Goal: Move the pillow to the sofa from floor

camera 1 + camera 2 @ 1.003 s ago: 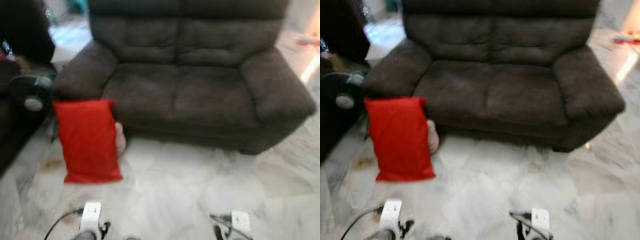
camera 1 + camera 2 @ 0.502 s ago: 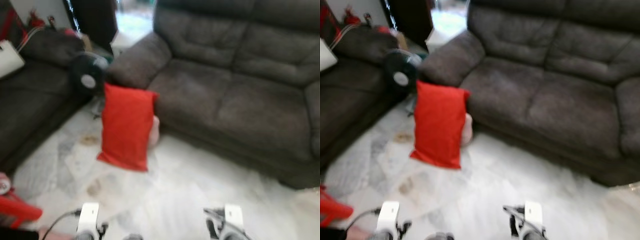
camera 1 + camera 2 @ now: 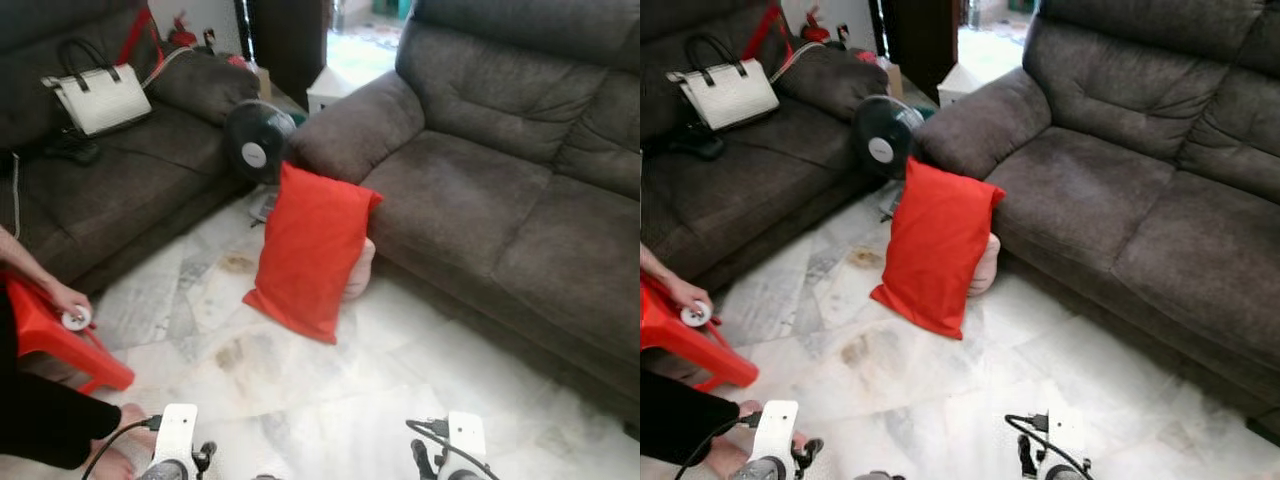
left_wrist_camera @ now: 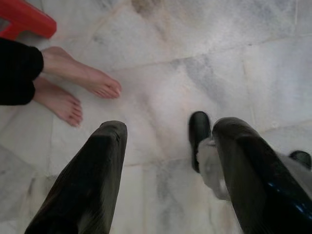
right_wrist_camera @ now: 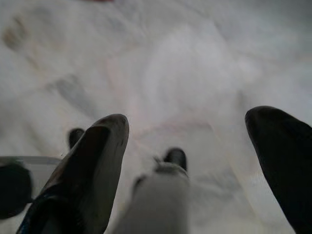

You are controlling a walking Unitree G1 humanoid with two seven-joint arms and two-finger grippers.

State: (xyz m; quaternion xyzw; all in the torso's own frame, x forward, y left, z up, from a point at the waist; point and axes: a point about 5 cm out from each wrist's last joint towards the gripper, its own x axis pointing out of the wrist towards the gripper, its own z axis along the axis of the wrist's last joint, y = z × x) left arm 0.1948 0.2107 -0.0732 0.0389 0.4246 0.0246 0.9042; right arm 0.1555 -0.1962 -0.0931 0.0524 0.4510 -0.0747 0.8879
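A red pillow (image 3: 308, 250) stands on its end on the marble floor, leaning against the front of the dark brown sofa (image 3: 500, 190) near its left armrest. A pale round thing peeks out behind the pillow's lower edge. Both arms hang low at the bottom of the eye views, well short of the pillow. In the left wrist view my left gripper (image 4: 168, 131) is open above bare floor. In the right wrist view my right gripper (image 5: 195, 126) is open over the floor too, with nothing between its fingers.
A second dark sofa (image 3: 110, 170) on the left carries a white handbag (image 3: 98, 97). A black floor fan (image 3: 257, 143) stands between the two sofas. A person (image 3: 45, 400) sits on a red plastic stool at the lower left, bare feet (image 4: 78, 87) close to my left gripper, holding a small white round thing.
The camera has swung to the left, so the pillow and sofa sit further right in view. The second sofa, handbag, person and red stool have come into view. The pillow itself stays put.
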